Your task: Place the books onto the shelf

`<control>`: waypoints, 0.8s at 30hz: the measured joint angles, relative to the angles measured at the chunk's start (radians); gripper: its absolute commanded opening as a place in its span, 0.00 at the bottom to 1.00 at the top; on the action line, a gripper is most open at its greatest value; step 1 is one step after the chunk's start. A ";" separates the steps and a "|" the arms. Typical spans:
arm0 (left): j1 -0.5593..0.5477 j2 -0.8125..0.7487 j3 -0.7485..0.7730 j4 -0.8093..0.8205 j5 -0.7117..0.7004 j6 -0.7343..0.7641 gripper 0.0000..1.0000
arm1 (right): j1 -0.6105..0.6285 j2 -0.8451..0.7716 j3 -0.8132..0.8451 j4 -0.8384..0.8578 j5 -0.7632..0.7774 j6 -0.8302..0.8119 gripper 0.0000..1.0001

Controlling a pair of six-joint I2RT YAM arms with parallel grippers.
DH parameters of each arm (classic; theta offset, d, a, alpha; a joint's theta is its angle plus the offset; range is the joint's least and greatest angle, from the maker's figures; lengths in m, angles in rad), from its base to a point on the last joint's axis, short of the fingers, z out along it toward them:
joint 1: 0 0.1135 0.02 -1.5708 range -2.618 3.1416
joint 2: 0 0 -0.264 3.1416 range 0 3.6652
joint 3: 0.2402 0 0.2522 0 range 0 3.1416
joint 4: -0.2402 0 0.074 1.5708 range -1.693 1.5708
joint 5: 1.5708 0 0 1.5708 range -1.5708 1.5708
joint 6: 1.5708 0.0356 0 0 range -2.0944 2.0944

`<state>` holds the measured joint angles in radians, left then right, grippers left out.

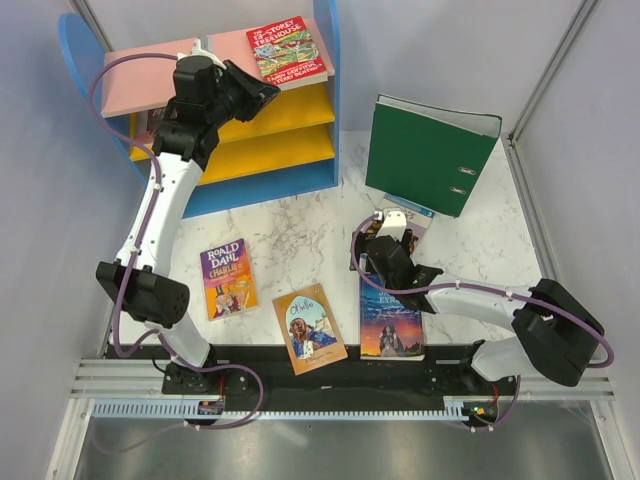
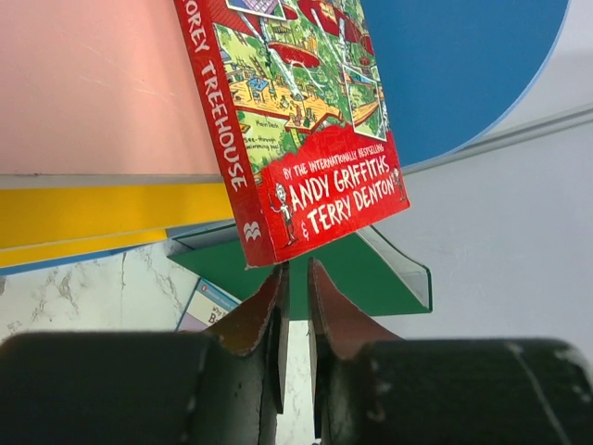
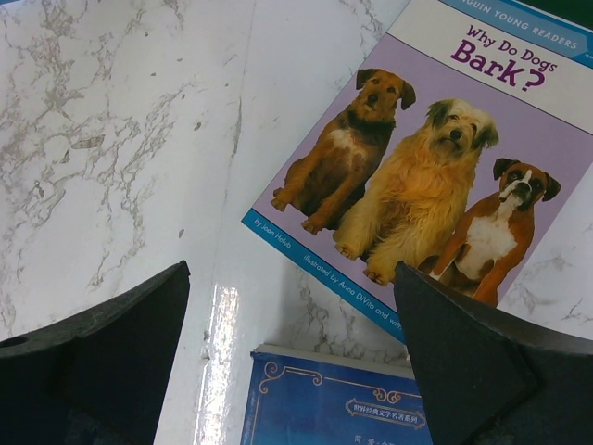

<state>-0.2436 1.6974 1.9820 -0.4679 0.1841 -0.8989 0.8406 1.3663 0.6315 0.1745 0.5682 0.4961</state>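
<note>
Red book (image 1: 287, 50) atop shelf (image 1: 160, 70), left gripper (image 2: 296, 269) narrow, right gripper (image 3: 292, 271) wide, wrist shows dog book (image 3: 417, 167).

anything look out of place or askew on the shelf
The red Treehouse book lies flat and skewed on the pink top board, one corner overhanging its front edge.

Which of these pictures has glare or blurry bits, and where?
Right wrist view: a glare streak on the table, right fingers dark and soft. Left wrist view: left fingers blurred up close, red book sharp. Top view: even light, faint shadows.
</note>
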 measured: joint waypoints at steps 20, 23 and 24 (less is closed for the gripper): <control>-0.004 0.024 0.018 0.015 -0.021 0.039 0.26 | 0.000 0.005 0.007 -0.011 0.008 0.000 0.98; -0.029 -0.053 -0.124 0.038 -0.018 0.073 0.34 | 0.000 0.005 0.016 -0.029 -0.019 -0.004 0.98; -0.045 -0.092 -0.193 0.046 -0.019 0.085 0.37 | 0.000 0.007 0.029 -0.044 -0.039 -0.004 0.98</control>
<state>-0.2890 1.6054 1.7889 -0.4217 0.1654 -0.8135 0.8406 1.3731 0.6609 0.1303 0.5289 0.4919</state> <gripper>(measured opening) 0.309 0.982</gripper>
